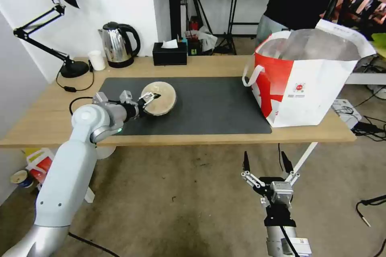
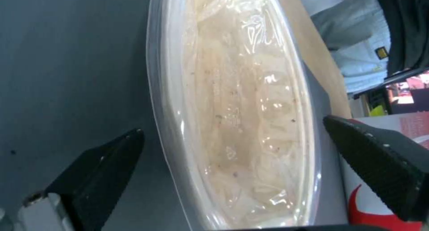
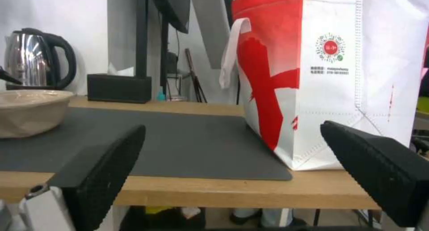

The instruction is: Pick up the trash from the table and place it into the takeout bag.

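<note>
A round tan lidded bowl (image 1: 161, 97) (image 3: 27, 112) of trash rests on the dark grey mat (image 1: 217, 104) at the left of the table (image 1: 44, 120). My left gripper (image 1: 148, 103) (image 2: 232, 133) is open, one finger on each side of the bowl's clear lid (image 2: 241, 117), with gaps between fingers and rim. The takeout bag (image 1: 309, 84) (image 3: 330, 73), white with a red side panel and foil lining, stands open on the table's right end. My right gripper (image 1: 265, 164) (image 3: 232, 157) is held open just in front of the table's front edge, facing the bag.
At the back of the table stand a black desk lamp (image 1: 60, 28), a small white cup (image 1: 97, 60), a steel kettle (image 1: 118, 44) and a black tissue box (image 1: 169, 53). A person stands behind the bag. Cables lie on the floor at the right.
</note>
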{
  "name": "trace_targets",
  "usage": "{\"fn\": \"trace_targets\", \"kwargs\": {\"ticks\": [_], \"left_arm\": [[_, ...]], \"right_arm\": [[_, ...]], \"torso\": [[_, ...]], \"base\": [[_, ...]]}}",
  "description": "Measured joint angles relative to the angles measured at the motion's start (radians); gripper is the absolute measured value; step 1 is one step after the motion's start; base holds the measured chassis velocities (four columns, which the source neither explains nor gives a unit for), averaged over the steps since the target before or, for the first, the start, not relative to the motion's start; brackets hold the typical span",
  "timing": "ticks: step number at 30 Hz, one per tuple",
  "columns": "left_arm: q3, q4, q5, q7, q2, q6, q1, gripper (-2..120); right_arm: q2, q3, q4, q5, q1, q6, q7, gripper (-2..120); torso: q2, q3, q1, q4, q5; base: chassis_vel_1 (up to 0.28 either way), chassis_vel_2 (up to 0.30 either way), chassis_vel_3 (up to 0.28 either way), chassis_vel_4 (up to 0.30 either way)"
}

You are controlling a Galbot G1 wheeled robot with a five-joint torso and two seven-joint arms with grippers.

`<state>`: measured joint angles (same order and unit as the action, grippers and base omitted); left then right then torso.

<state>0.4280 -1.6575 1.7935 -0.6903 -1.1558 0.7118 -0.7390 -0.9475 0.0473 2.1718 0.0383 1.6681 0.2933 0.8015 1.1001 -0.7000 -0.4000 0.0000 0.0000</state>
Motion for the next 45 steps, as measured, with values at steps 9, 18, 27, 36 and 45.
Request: {"fn": "trace_targets", "kwargs": {"ticks": [9,18,27,36,45], "left_arm": [[-0.004,0.008,-0.006,0.003,-0.006,0.001,0.005,97],[-0.008,0.014,-0.009,0.008,-0.014,0.002,0.009,67],[-0.007,0.013,-0.013,0.011,-0.016,0.002,0.005,33],[-0.005,0.004,-0.013,0.011,-0.012,0.002,0.009,3],[0.009,-0.019,-0.014,0.010,-0.010,0.001,-0.008,0]], "right_arm": [[0.000,0.000,0.000,0.000,0.000,0.000,0.000,100],[0.000,0.000,0.000,0.000,0.000,0.000,0.000,100],[0.000,0.000,0.000,0.000,0.000,0.000,0.000,100],[0.000,0.000,0.000,0.000,0.000,0.000,0.000,100],[0.000,0.000,0.000,0.000,0.000,0.000,0.000,100]], "torso": [[0.000,0.000,0.000,0.0001,0.0000],[0.000,0.000,0.000,0.0000,0.0000],[0.000,0.000,0.000,0.0001,-0.0001],[0.000,0.000,0.000,0.0000,0.0000],[0.000,0.000,0.000,0.0000,-0.0001]], "base": [[0.000,0.000,0.000,0.000],[0.000,0.000,0.000,0.000],[0.000,0.000,0.000,0.000],[0.000,0.000,0.000,0.000],[0.000,0.000,0.000,0.000]]}}
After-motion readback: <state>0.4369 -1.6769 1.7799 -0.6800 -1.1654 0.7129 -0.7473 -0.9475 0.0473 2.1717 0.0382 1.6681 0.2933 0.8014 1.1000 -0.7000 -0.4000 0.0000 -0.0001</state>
